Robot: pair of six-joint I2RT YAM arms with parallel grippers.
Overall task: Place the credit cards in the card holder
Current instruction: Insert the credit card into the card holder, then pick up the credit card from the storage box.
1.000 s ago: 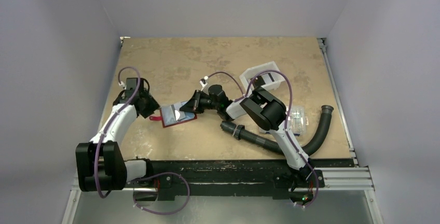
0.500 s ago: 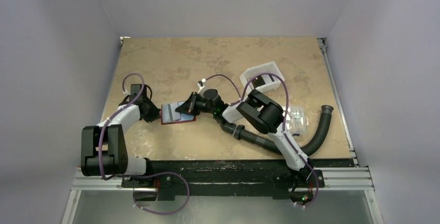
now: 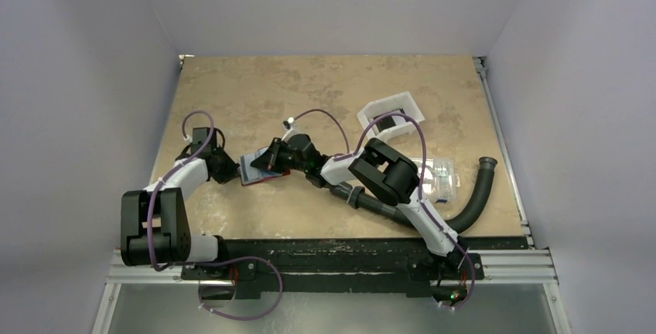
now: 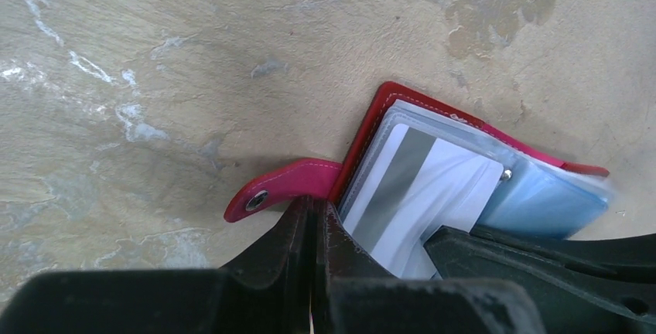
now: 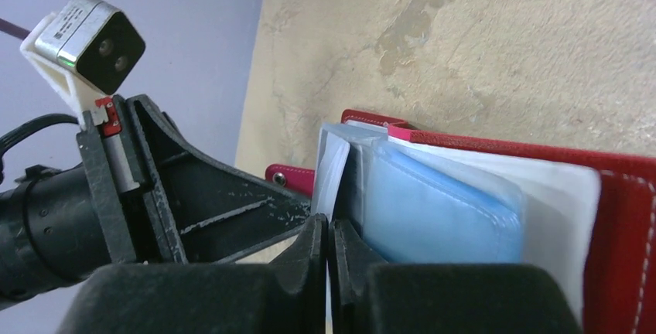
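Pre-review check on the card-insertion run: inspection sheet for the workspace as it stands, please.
Surface: beige mottled table, stained; no spill seen.
Job's things: red card holder lies open with its tab out flat; a pale grey-striped card and a blue card sit among its clear sleeves.
Clutter: white tray, clear compartment box and black ribbed hose, all to the right of the holder.
Grippers: left pincer shut by the tab; right pincer shut at the sleeves; what either pinches is unclear.
Cables: purple cables loop above both arms; no snag seen.
Surroundings: plain pale walls; nothing else seen.
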